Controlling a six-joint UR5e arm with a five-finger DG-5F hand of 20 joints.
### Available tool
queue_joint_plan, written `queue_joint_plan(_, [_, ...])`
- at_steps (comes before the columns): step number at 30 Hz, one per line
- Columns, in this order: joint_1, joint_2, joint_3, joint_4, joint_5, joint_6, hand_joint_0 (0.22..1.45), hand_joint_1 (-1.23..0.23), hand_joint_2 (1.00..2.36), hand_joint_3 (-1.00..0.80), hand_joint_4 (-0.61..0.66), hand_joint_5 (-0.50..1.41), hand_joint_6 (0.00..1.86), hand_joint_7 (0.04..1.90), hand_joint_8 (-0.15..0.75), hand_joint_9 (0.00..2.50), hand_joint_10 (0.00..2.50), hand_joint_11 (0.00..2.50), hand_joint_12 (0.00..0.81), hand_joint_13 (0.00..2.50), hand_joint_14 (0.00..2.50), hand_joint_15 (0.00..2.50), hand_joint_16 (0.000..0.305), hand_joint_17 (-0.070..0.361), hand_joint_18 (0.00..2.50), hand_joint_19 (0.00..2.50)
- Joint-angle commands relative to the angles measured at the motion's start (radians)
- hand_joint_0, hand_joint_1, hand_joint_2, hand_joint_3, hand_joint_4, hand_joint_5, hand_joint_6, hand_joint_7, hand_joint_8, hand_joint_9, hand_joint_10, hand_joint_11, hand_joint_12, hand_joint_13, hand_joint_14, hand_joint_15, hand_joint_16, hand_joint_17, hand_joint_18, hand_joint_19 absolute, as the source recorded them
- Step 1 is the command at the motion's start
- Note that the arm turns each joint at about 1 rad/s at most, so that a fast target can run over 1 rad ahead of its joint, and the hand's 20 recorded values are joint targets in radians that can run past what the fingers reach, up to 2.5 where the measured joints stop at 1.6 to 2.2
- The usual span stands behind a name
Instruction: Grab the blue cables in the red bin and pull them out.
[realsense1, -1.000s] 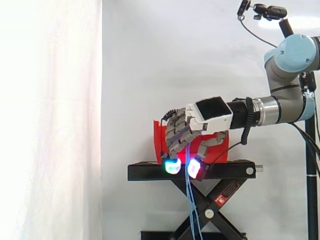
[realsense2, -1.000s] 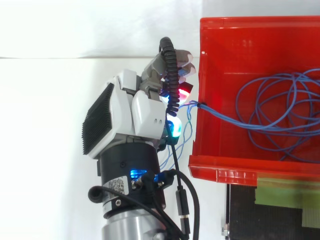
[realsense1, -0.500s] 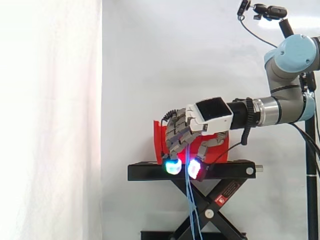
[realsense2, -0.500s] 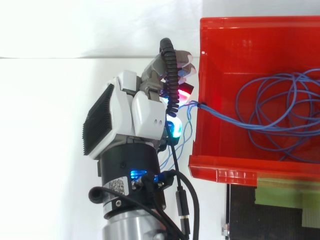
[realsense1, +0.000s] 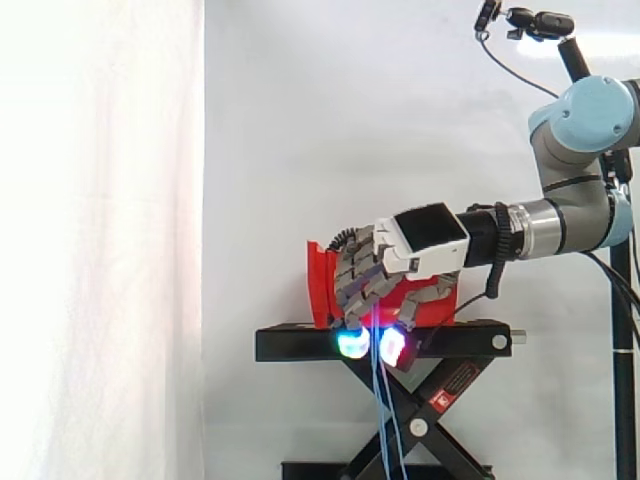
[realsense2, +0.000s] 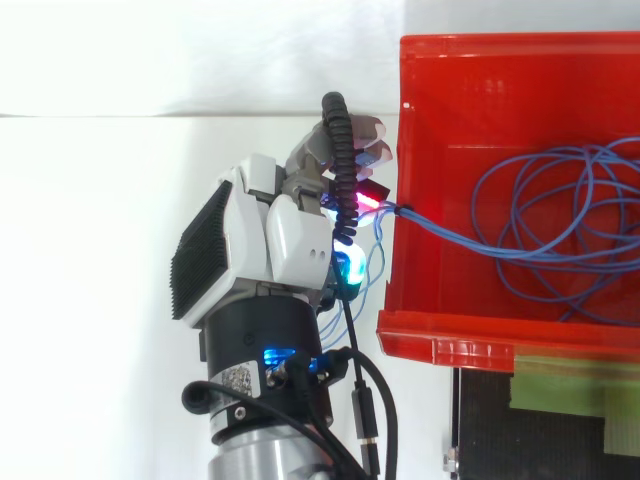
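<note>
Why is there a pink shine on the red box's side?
Top view: the hand's fingers curl on the blue cables, and a glowing pink fingertip lights the red bin's wall; side view: fingertips glow cyan and pink against the black stand.

Seen from above, the red bin (realsense2: 450, 100) runs off the frame at 3 o'clock, taking the far loops of the blue cables (realsense2: 452, 238) with it. The black stand (realsense2: 480, 420) beneath it shows as a sliver at 5 o'clock before the 6 o'clock edge cuts it. The hand (realsense2: 290, 225) turns its white back to the camera, masking where its curled fingers close on the strands. The arm (realsense2: 260, 450) is cropped at 6 o'clock. From the side, the hand covers most of the bin's front, the cables drop out of frame at 6 o'clock along with the stand's crossed legs, and the arm leaves at 3 o'clock.
</note>
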Motion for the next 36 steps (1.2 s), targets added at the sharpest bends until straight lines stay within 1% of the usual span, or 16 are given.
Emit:
queue_joint_plan(1, [-0.002,0.0,-0.003,0.0,0.0,-0.001,0.86,-0.95,1.0,-1.0,0.02,0.85,0.07,0.8,0.244,0.84,0.02,0.98,0.369,0.79,0.03,0.82,0.047,0.107,0.59,0.68])
queue_joint_plan(5, [0.0,0.001,-0.003,0.005,0.0,-0.002,0.87,-0.95,1.0,-1.0,0.02,0.86,0.0,0.82,0.246,0.84,0.02,0.99,0.372,0.79,0.03,0.82,0.047,0.107,0.59,0.69])
queue_joint_plan(23, [0.0,0.0,-0.003,0.054,0.0,-0.013,0.86,-0.95,1.0,-1.0,0.03,0.85,0.0,0.8,0.243,0.83,0.02,0.98,0.372,0.79,0.03,0.82,0.048,0.107,0.59,0.69])
queue_joint_plan(29, [0.0,0.0,-0.003,0.057,0.0,-0.013,0.86,-0.95,1.0,-1.0,0.02,0.85,0.0,0.8,0.246,0.84,0.02,0.98,0.373,0.79,0.03,0.81,0.048,0.107,0.59,0.69])
queue_joint_plan(30, [0.0,0.0,-0.004,0.057,0.0,-0.013,0.86,-0.95,1.0,-1.0,0.02,0.85,0.0,0.8,0.248,0.84,0.02,0.98,0.372,0.79,0.03,0.82,0.048,0.107,0.59,0.69])
queue_joint_plan(32, [0.0,0.0,-0.024,0.069,0.0,-0.013,0.86,-0.95,1.0,-1.0,0.02,0.85,0.0,0.8,0.246,0.84,0.02,0.98,0.373,0.79,0.03,0.82,0.048,0.107,0.59,0.69])
queue_joint_plan(36, [0.0,0.0,-0.029,0.084,0.0,-0.011,0.86,-0.95,1.0,-1.0,0.02,0.85,0.0,0.8,0.244,0.83,0.02,0.98,0.373,0.79,0.03,0.82,0.048,0.107,0.59,0.69])
